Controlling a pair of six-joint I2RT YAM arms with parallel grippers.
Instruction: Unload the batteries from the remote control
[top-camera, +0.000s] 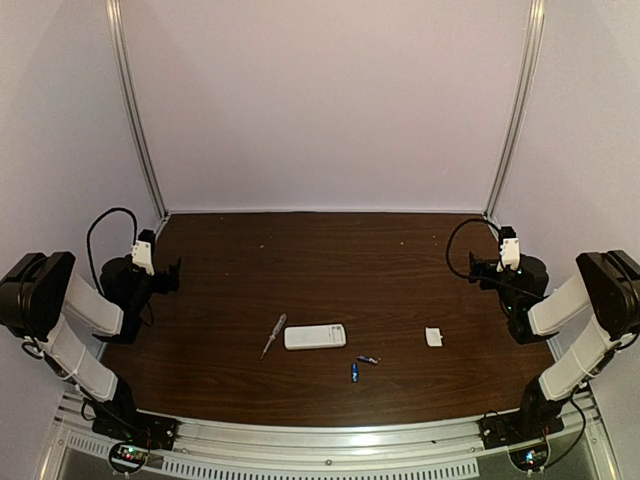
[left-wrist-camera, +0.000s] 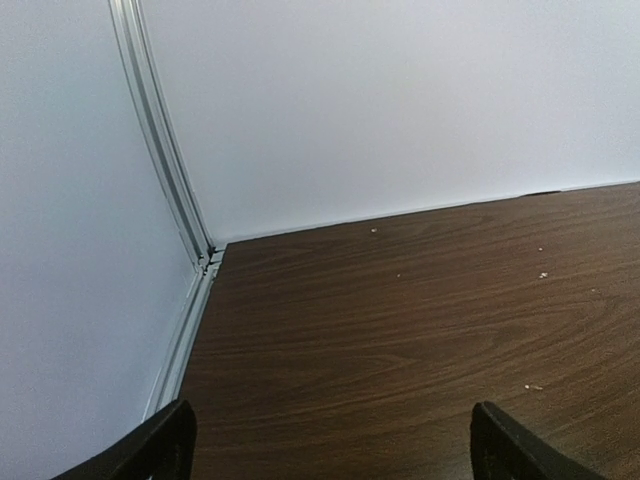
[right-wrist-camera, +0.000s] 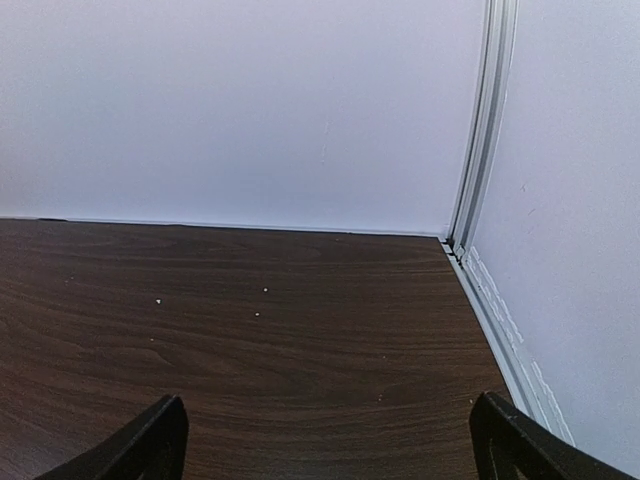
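Remote control (top-camera: 315, 336) lies flat on the dark wood counter (top-camera: 300, 250), near the front middle, long side running 9 to 3 o'clock. Both batteries are out of it. One battery (top-camera: 368, 359) sits at about 4 o'clock from the remote; the other battery (top-camera: 354, 371) is just beside the first, at about 5 o'clock. Neither touches the remote.

Screwdriver (top-camera: 273, 335) is at 9 o'clock from the remote, close by and slanted. A small white cover (top-camera: 434, 337) lies at 3 o'clock, well apart.

Left claw (left-wrist-camera: 330, 408) is at the left edge of the counter – fingers spread wide, only bare wood between them, gripping nothing. Right claw (right-wrist-camera: 330, 398) is at the right edge – likewise spread wide, with nothing in it. Both are well apart from the remote and batteries.
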